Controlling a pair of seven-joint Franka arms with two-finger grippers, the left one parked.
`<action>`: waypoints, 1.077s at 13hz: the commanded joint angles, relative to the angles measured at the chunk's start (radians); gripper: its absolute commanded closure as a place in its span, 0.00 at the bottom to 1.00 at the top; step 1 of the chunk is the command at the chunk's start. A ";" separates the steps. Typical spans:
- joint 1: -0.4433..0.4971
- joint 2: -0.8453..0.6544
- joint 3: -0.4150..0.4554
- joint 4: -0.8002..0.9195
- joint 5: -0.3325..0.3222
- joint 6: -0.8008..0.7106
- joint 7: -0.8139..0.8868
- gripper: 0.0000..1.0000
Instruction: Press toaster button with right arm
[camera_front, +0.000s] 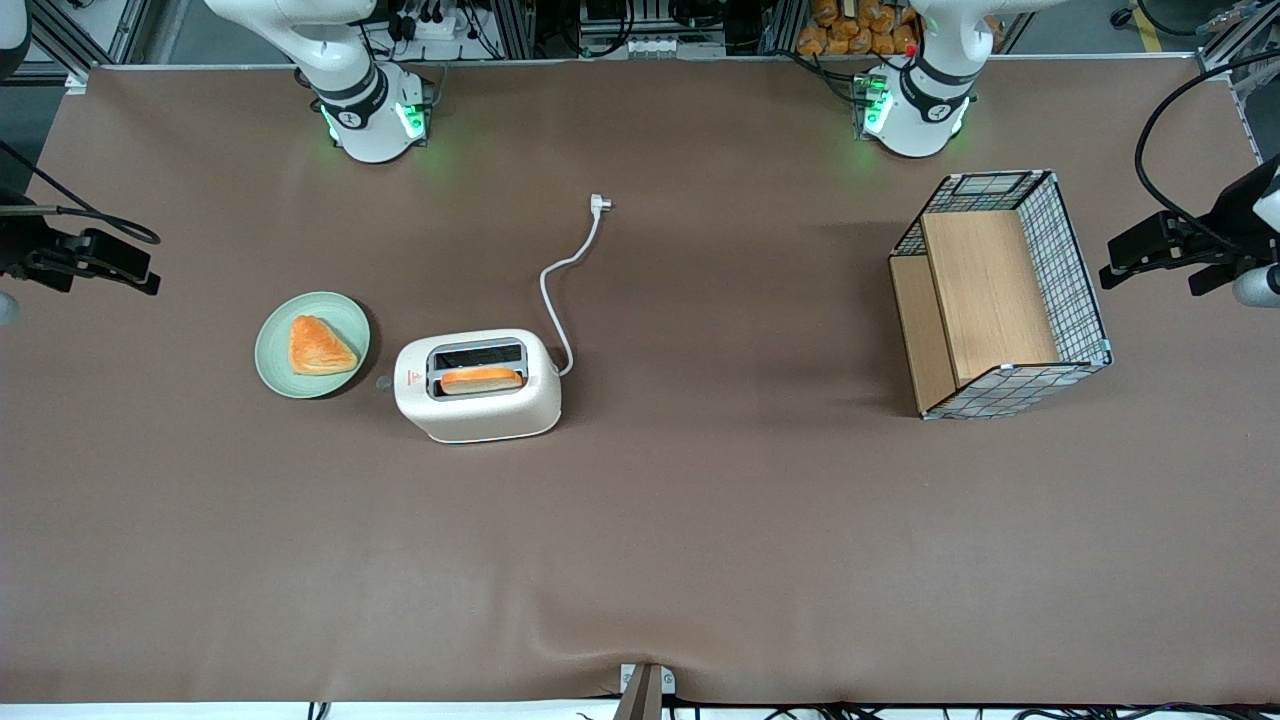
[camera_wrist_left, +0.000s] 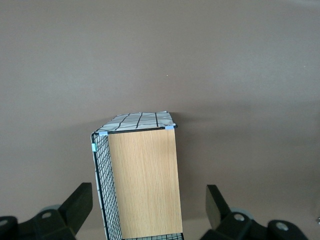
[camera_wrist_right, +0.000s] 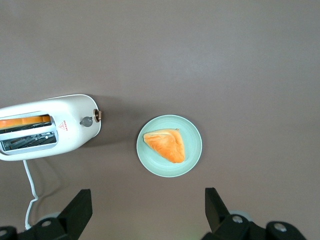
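Note:
The cream-white toaster (camera_front: 478, 400) (camera_wrist_right: 70, 132) stands on the brown table with a slice of toast (camera_front: 481, 379) in the slot nearer the front camera. The small grey toaster button (camera_front: 384, 382) (camera_wrist_right: 86, 121) sticks out of the toaster's end that faces the plate. My right arm's gripper (camera_wrist_right: 147, 200) (camera_front: 120, 265) hangs high above the table, over bare cloth beside the plate and well clear of the toaster. Its fingers (camera_wrist_right: 80, 205) are spread wide, open, with nothing between them.
A pale green plate (camera_front: 275, 372) (camera_wrist_right: 192, 131) with a triangular pastry (camera_front: 318, 346) lies beside the toaster's button end. The white cord (camera_front: 556, 300) runs from the toaster toward the arm bases. A wire basket (camera_front: 1075, 270) (camera_wrist_left: 102, 190) with wooden panels sits toward the parked arm's end.

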 joint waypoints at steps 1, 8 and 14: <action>-0.005 -0.056 0.013 -0.042 -0.030 -0.004 0.012 0.00; -0.002 -0.075 0.014 -0.049 -0.037 -0.004 0.010 0.00; -0.001 -0.062 0.011 -0.029 -0.025 0.000 0.007 0.00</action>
